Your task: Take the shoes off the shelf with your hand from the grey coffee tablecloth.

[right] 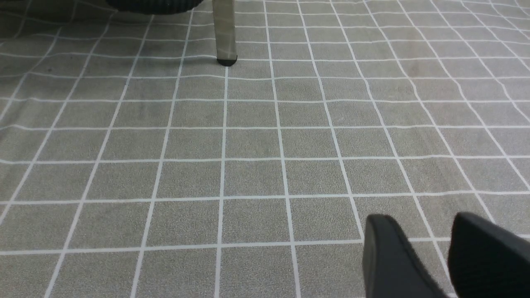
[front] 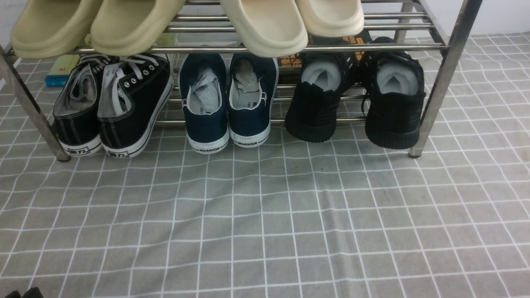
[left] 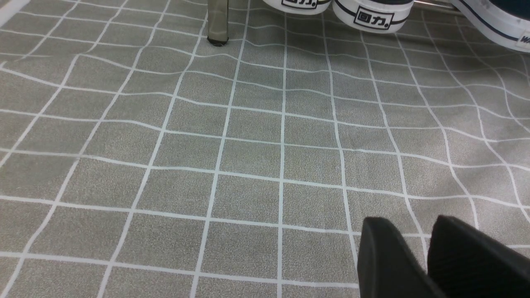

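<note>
Black knit sneakers (front: pixel 393 116) on silver shoe rack's (front: pixel 435 82) lower rails, far right, well apart from both grippers. Left gripper (left: pixel 412 223) narrowly parted, right gripper (right: pixel 421 218) wider, both empty above grey grid tablecloth (front: pixel 265 215).

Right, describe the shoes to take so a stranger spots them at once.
Find the silver shelf on the grey cloth. The shoes sit at the right end of its lower rails. Unlike the navy pair beside them, they are black all over, soles included.
</note>
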`<action>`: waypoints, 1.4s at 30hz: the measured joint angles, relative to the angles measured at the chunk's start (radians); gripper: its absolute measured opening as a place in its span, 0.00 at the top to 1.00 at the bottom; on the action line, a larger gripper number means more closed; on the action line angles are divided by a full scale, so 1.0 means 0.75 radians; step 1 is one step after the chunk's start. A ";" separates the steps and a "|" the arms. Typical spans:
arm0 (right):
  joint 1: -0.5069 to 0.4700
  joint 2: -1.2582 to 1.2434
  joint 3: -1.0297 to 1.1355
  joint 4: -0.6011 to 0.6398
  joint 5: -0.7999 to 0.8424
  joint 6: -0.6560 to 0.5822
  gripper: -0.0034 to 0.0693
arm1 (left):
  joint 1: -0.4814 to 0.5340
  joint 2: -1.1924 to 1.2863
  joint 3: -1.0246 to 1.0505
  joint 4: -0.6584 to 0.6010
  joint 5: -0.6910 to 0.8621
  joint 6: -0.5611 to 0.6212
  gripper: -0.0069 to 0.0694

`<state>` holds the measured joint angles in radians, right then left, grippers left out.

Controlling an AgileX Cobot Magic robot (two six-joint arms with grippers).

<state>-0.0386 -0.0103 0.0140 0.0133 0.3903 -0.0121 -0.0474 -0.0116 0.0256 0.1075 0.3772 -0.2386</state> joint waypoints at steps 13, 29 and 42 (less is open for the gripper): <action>0.000 0.000 0.014 0.853 -0.049 0.549 0.62 | 0.000 0.000 0.000 0.000 0.000 0.000 0.65; 0.000 0.000 -0.018 0.971 -0.085 0.465 0.72 | 0.000 0.000 0.000 0.000 0.000 0.000 0.65; 0.000 0.897 -0.695 0.644 0.388 -0.087 0.95 | 0.000 0.000 0.000 0.000 0.000 0.000 0.65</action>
<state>-0.0386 0.6627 -0.5076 0.4963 0.6814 -0.0770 -0.0474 -0.0116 0.0256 0.1075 0.3772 -0.2386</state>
